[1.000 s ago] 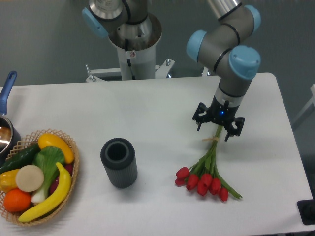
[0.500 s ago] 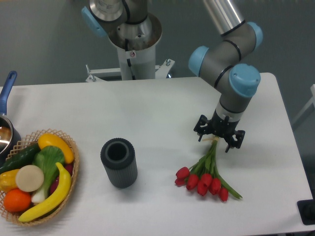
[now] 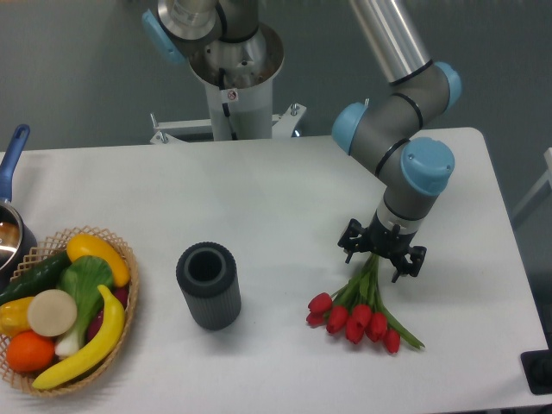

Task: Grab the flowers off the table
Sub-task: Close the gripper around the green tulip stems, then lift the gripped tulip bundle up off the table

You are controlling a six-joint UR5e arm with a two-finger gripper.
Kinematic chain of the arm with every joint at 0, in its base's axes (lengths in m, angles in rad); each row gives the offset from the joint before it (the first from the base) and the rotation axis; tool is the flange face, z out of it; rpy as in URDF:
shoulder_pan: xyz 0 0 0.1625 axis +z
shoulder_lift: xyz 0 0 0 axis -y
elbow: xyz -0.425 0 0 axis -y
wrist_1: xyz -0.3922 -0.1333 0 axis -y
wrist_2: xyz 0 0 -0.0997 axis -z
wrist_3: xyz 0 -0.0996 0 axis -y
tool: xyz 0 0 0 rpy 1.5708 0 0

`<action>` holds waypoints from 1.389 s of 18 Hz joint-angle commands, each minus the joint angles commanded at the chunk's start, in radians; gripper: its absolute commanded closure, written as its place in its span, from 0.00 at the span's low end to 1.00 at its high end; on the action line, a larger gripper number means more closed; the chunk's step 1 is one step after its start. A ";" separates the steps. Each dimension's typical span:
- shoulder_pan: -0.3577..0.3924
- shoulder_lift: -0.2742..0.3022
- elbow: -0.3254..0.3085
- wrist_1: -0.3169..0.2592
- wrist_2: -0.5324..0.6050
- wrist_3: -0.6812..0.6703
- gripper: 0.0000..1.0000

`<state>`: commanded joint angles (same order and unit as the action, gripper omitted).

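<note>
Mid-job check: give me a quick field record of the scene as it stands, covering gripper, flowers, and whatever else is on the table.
gripper: low over the stems, jaws spread either side of them
grip state: open, not closed on anything
flowers: red tulips lying flat on the table, heads toward the near edge, stems running up under the gripper
lifted: no
dark cylinder: upright, left of the flowers, apart from them
wicker basket: far left, filled with fruit and vegetables
pot: at left edge, blue handle, partly cut off

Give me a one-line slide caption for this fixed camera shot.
UR5e gripper lowered over the stems of the red tulips lying on the white table.
</note>
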<state>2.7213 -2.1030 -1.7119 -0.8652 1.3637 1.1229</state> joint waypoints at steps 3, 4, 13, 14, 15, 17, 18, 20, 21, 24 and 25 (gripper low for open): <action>-0.002 -0.012 0.002 0.000 0.015 0.000 0.00; -0.006 -0.014 0.003 0.000 0.021 -0.002 0.00; -0.015 -0.015 0.011 0.000 0.021 -0.002 0.36; -0.015 -0.015 0.014 0.000 0.023 -0.002 0.39; -0.015 -0.015 0.014 0.000 0.023 -0.002 0.43; -0.015 -0.015 0.014 -0.002 0.021 -0.003 0.46; -0.015 -0.015 0.014 -0.002 0.021 -0.003 0.48; -0.015 -0.014 0.014 -0.002 0.021 -0.003 0.53; -0.015 -0.012 0.012 -0.002 0.021 -0.003 0.55; -0.015 -0.009 0.014 -0.002 0.020 -0.006 0.56; -0.015 -0.008 0.014 -0.002 0.020 -0.008 0.58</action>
<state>2.7059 -2.1108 -1.6981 -0.8667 1.3837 1.1152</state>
